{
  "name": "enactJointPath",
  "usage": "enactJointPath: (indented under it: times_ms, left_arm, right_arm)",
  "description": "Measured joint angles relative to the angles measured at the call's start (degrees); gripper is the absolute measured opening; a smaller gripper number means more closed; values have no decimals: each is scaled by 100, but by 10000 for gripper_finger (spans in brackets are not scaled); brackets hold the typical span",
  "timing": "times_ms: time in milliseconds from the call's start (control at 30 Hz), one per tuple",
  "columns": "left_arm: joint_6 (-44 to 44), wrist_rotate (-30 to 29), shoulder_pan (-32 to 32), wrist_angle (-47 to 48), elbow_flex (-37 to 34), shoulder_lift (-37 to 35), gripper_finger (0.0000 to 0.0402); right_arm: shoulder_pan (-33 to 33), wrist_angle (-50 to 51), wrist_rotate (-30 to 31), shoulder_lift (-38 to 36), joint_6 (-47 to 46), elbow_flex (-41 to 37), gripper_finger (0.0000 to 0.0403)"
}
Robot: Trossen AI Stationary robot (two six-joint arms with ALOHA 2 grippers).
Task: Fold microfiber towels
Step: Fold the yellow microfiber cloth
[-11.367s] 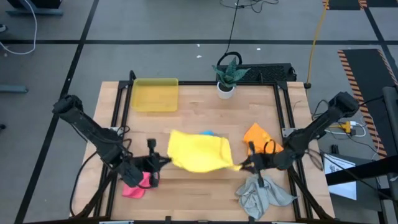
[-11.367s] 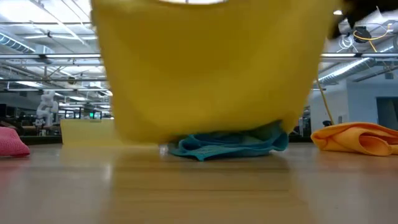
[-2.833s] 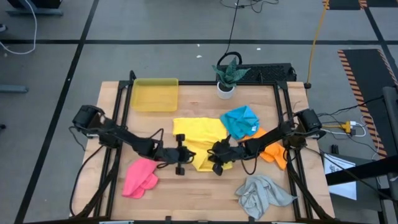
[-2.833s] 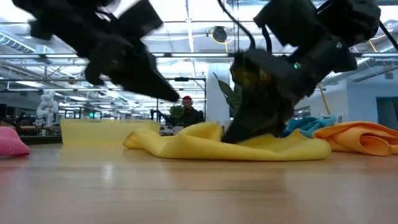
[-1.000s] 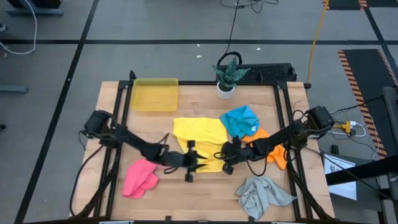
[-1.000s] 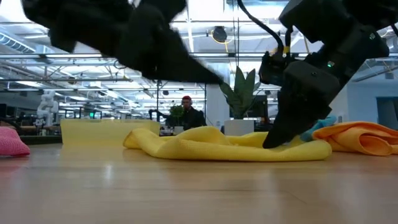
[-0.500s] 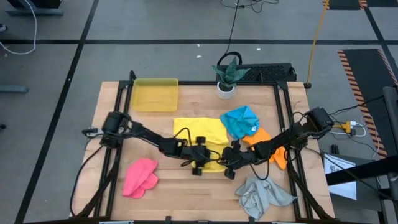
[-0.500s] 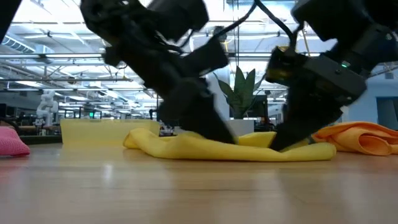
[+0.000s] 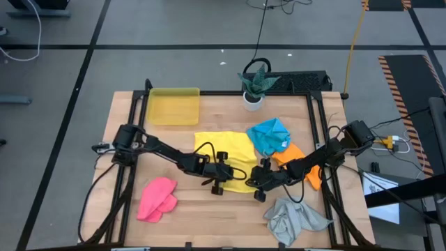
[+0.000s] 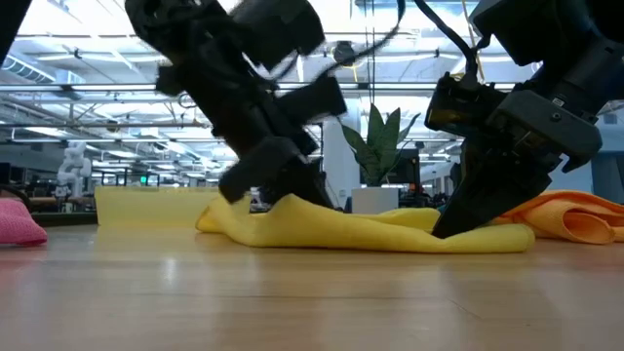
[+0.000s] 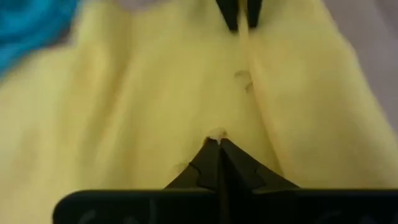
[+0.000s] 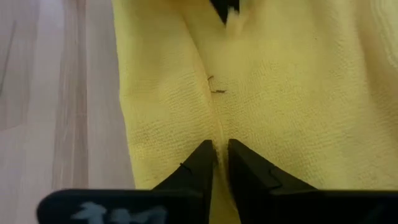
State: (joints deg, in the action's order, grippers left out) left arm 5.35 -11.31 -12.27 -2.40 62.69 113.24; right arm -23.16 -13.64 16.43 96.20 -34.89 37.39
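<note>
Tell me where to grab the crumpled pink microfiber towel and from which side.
Grip the pink microfiber towel at its upper rounded lobe, coming straight down from above with the left gripper. It lies bunched on the table's left front, so that raised fold probably offers the easiest pinch.

We see a wooden bench (image 9: 209, 209) with a black frame, standing on grey floor (image 9: 174, 28). At its far edge, toward the left corner, sits a translucent yellow tray (image 9: 173, 106). Further along that edge stands a small potted plant (image 9: 254, 85) in a white pot. An orange cable (image 9: 354, 42) runs across the floor beyond.
</note>
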Motion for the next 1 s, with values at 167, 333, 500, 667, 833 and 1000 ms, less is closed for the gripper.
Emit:
enactJointPath:
  times_ms: [167,333,500,667,833,1000]
  left_arm:
    - [-251,-1043,-392,595,7,-496,5]
    - [-1012,-2365,-1125,1601,8,-938,4]
    - [-1990,-3454,-2033,1993,0,-1070,3]
    - [-2489,-3928,-2723,1907,7,-1056,7]
    - [-2938,-4198,-2995,1914,-148,-1019,4]
    - [-3253,-4132,-3025,1881,-409,-1017,15]
  right_arm:
    - [-8,21,2,0,0,-6,20]
    - [-31,3,4,0,2,-31,11]
    - [-33,-25,4,0,11,-28,11]
    - [-33,-139,-11,4,270,-28,16]
    - [-31,-244,-284,-71,726,-37,47]
    - [-78,-276,-632,-526,717,-28,92]
